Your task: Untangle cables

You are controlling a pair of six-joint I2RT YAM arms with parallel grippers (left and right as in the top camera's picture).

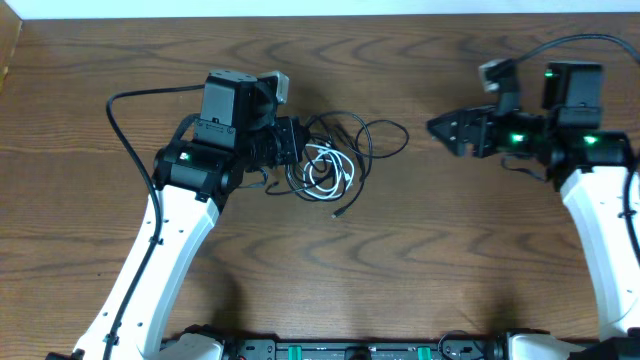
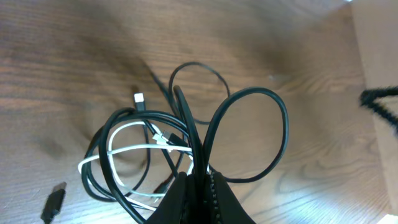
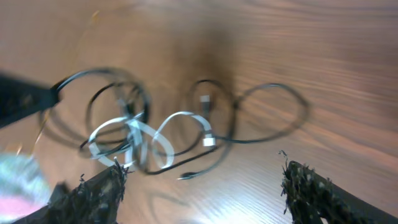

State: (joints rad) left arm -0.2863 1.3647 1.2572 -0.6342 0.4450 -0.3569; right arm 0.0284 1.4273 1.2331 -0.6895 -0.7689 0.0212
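Note:
A thin black cord (image 1: 375,138) and a thin white cord (image 1: 325,170) hang tangled together above the wooden table (image 1: 420,240), left of centre. My left gripper (image 1: 292,142) is at the tangle's left edge and is shut on the black cord. In the left wrist view the fingers (image 2: 200,186) pinch black strands (image 2: 249,130) with white loops (image 2: 134,149) beside them. My right gripper (image 1: 445,130) is open and empty, to the right of the tangle, apart from it. In the right wrist view its fingers (image 3: 202,186) frame the blurred black cord (image 3: 267,115) and white cord (image 3: 168,127).
A black plug end (image 1: 340,211) hangs loose just below the tangle and shows in the left wrist view (image 2: 55,200). The thicker arm cables (image 1: 120,130) loop at the far left and top right. A pale edge (image 2: 376,62) borders the table.

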